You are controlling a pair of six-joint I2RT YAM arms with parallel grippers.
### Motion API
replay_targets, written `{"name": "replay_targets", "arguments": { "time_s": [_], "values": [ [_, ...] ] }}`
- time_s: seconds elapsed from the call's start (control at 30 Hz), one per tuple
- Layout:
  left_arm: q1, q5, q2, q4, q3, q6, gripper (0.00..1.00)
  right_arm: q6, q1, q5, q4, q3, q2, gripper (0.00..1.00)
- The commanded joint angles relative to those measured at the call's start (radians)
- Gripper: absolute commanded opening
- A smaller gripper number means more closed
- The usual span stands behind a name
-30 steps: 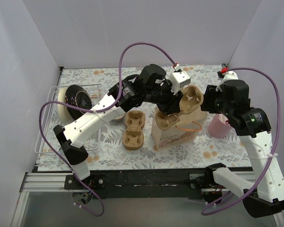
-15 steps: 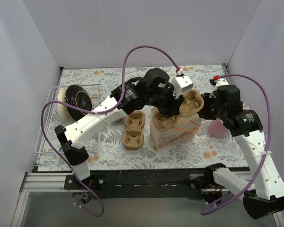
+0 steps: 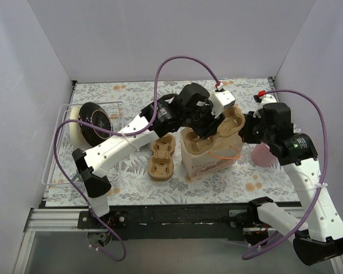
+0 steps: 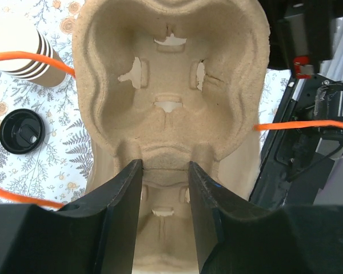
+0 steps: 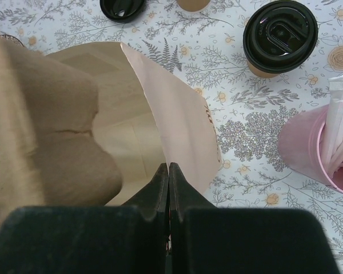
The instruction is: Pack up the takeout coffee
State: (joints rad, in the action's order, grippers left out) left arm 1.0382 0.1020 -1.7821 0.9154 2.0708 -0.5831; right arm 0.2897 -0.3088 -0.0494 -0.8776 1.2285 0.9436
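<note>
My left pincer (image 4: 164, 166) clamps the carrier (image 4: 171, 85) over the bag (image 5: 183, 120), my right pincer (image 5: 169, 166) is pinched together on the bag's rim, the coffee (image 5: 280, 35) stands beside the bag on the tabletop (image 5: 246, 131), and I fear the carrier snags and tears that rim.

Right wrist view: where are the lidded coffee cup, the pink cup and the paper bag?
takeout coffee (image 5: 280, 35), right wrist view, centre of its black lid.
pink cup (image 5: 302, 147), right wrist view, its pink wall.
paper bag (image 5: 183, 125), right wrist view, its pink side panel.
</note>
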Motion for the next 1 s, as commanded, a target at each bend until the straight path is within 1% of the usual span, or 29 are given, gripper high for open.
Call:
{"name": "replay_targets", "arguments": {
  "time_s": [0.0, 0.2, 0.4, 0.6, 0.63, 0.83, 0.97],
  "values": [
    [0.006, -0.018, 0.004, -0.004, 0.029, 0.006, 0.22, 0.014, 0.004, -0.007, 0.061, 0.0, -0.029, 0.01],
    [0.013, -0.018, 0.012, 0.022, -0.034, 0.0, 0.21, 0.017, 0.004, -0.015, 0.081, -0.006, -0.032, 0.03],
    [0.025, -0.076, 0.012, 0.048, -0.051, 0.022, 0.2, 0.031, 0.004, -0.023, 0.095, -0.02, -0.034, 0.05],
    [0.025, -0.09, -0.002, 0.051, -0.084, 0.02, 0.21, 0.042, 0.004, -0.007, 0.101, -0.026, -0.031, 0.06],
    [0.026, -0.122, -0.011, 0.047, -0.093, 0.019, 0.2, 0.048, 0.004, -0.006, 0.103, -0.027, -0.031, 0.06],
    [0.034, -0.214, -0.048, 0.034, -0.103, 0.002, 0.2, 0.058, 0.004, 0.011, 0.101, -0.03, -0.035, 0.07],
    [0.036, -0.219, -0.079, 0.022, -0.091, -0.007, 0.21, 0.068, 0.004, 0.028, 0.106, -0.04, -0.035, 0.07]
  ]
}}
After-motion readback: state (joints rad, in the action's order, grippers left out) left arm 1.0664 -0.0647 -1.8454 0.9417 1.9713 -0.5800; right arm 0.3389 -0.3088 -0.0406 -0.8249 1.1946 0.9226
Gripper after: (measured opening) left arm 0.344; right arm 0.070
